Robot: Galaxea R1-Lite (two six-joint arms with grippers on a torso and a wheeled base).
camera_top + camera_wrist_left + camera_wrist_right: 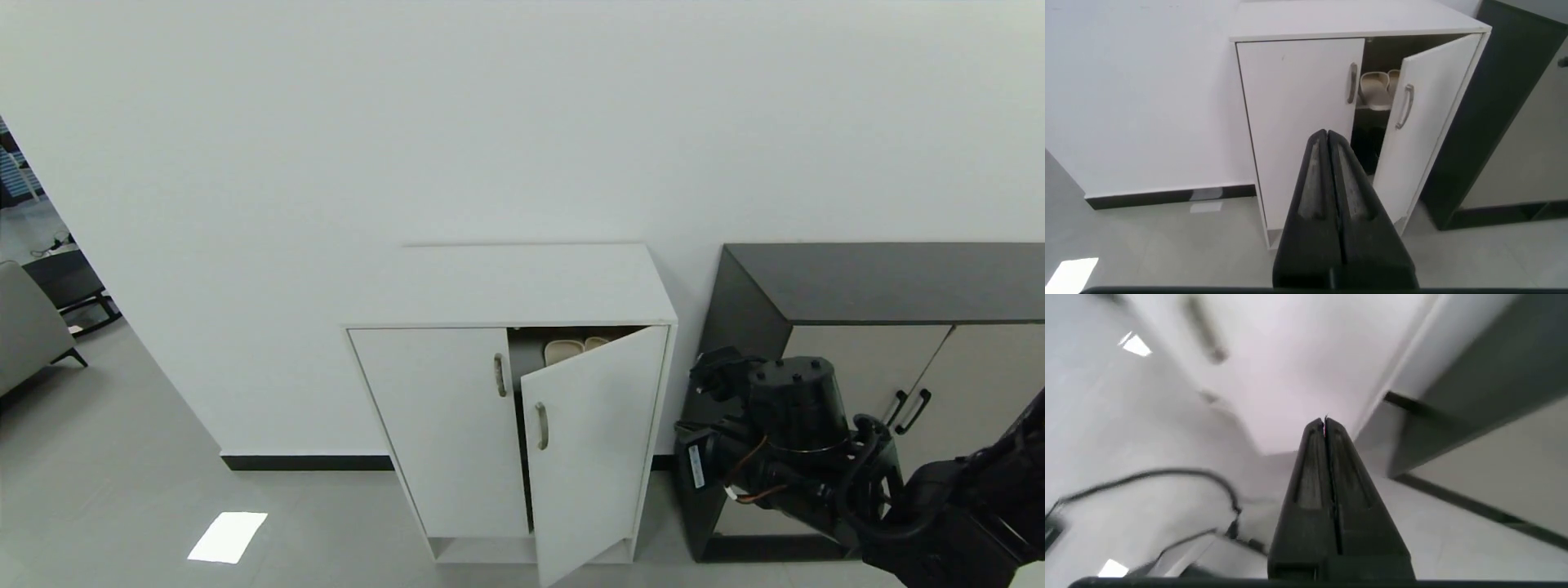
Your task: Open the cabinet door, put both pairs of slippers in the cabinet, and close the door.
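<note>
We see the white cabinet (pixel 522 286) at the centre, its left door (pixel 441 433) shut and its right door (pixel 596 457) ajar, swung out toward 5 o'clock. Through the gap at the top, pale slippers (pixel 571 349) rest inside. At its 3 o'clock stands a dark cabinet (pixel 882 282), with the right arm (pixel 784 441) in front of that.

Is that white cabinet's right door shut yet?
No, partly open: the right door stands angled outward, leaving a gap at its top where beige slippers show inside.
</note>
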